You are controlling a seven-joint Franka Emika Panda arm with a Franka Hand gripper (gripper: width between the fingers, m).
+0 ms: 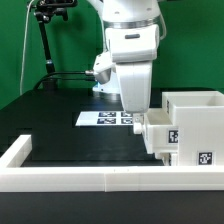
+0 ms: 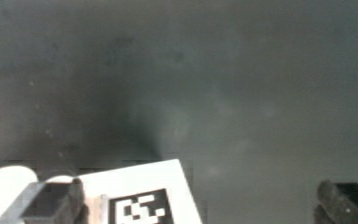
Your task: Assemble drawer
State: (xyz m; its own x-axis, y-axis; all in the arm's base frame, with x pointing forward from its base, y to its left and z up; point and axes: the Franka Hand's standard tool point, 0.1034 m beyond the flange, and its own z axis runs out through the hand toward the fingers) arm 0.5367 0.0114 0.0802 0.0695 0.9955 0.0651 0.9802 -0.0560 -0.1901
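Wrist view: gripper [image 2: 197,205] apart around white tagged tray [image 2: 137,198]; drawer housing [image 1: 197,122] beside, possibly touching.

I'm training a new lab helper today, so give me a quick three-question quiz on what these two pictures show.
1. In the wrist view, do the fingers of the end effector stand apart or together?
2. True or false: the marker board lies on top of the drawer box.
3. The tag in the wrist view sits on a part that is: A black, B white, C green.

Key
1. Apart.
2. False: it lies flat on the table, beside the drawer box.
3. B.
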